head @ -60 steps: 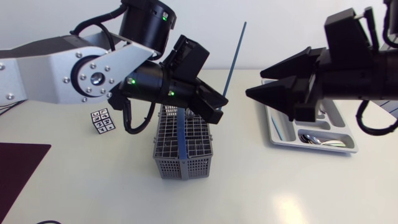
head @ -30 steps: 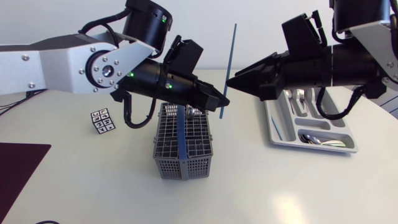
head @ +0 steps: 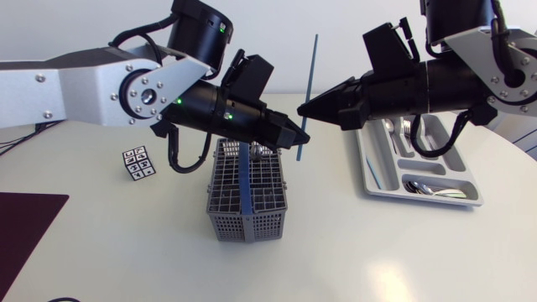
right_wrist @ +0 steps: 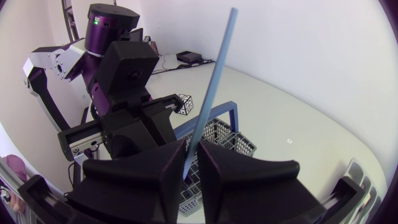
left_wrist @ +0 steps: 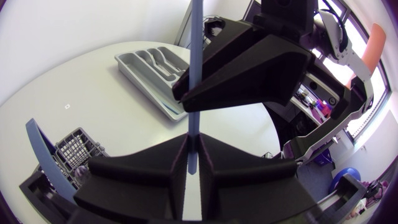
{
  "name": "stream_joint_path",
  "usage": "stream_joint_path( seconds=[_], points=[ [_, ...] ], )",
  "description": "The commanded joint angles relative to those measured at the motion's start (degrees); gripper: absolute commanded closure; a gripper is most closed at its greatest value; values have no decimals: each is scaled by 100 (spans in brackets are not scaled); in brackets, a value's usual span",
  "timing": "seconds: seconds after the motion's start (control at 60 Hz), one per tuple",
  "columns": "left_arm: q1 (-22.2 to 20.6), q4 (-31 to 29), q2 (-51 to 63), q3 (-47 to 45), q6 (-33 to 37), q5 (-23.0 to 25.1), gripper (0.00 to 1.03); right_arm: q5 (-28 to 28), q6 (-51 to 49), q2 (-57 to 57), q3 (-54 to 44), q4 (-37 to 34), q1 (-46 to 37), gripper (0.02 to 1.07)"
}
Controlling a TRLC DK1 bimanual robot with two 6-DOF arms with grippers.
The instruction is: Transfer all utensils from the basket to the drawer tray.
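A thin blue stick (head: 309, 92) stands nearly upright above the grey wire basket (head: 246, 205). My left gripper (head: 299, 134) is shut on its lower part. My right gripper (head: 304, 107) comes in from the right and is shut on the stick just above the left one. In the left wrist view the stick (left_wrist: 194, 74) rises out of my left gripper (left_wrist: 193, 155) through the right gripper (left_wrist: 186, 102). The right wrist view shows the stick (right_wrist: 214, 81) between my right gripper (right_wrist: 193, 163). A metal utensil (head: 256, 152) sticks out of the basket. The grey drawer tray (head: 375, 176) lies at the right.
The tray holds forks (head: 401, 130) and spoons (head: 432, 190) in its compartments. The basket has a blue handle (head: 244, 180). A small tag cube (head: 138, 163) sits left of the basket. A dark mat (head: 25, 226) lies at the front left.
My right arm swung left to the stick and its fingers closed on it. My left gripper turned slightly, bringing the stick more upright.
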Motion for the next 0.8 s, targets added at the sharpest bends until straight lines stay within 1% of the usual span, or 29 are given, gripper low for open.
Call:
stream_joint_path(
  seconds=[0.0, 0.117, 0.133, 0.167, 0.217, 0.233, 0.25, 0.283, 0.333, 0.383, 0.467, 0.517, 0.583, 0.65, 0.717, 0.783],
  points=[
    [41, 37, 117, 196, -145, 104, 100, -29, 90, 128, 151, -106, 21, 101],
    [59, 37, 99, 187, -145, 104, 94, -29, 99, 137, 169, -167, 12, 101],
    [59, 37, 90, 187, -145, 104, 91, -29, 99, 137, 169, -185, 12, 101],
    [59, 37, 81, 187, -145, 104, 82, -29, 90, 146, 178, -194, -6, 101],
    [67, 37, 64, 187, -145, 95, 64, -29, 99, 146, 186, -202, -50, 101],
    [67, 37, 55, 196, -145, 95, 60, -29, 90, 146, 186, -202, -67, 101],
    [67, 28, 46, 196, -136, 95, 50, -29, 99, 146, 186, -211, -94, 101],
    [67, 11, 11, 205, -127, 95, 38, -37, 90, 155, 204, -229, -146, 101],
    [111, 2, -24, 205, -110, 86, 25, -46, 81, 155, 213, -273, -243, 101],
    [146, -7, -94, 196, -92, 51, 17, -46, 73, 172, 204, -290, -375, 101],
    [278, -16, -200, 187, -48, 7, 13, -46, -7, 243, 221, -352, -700, 101],
    [331, -33, -323, 143, 40, -151, 13, -46, -94, 366, 265, -422, -1017, 101],
    [436, -104, -507, 90, 189, -248, 12, -46, -174, 656, 362, -519, -1474, 101],
    [472, -147, -692, -6, 400, -582, 12, -29, -235, 1060, 520, -616, -1939, 101],
    [507, -209, -868, -138, 576, -705, 13, 51, -235, 1526, 670, -642, -2352, 101],
    [516, -253, -1088, -340, 813, -1012, 13, 112, -218, 2088, 898, -686, -2686, 101]
  ],
)
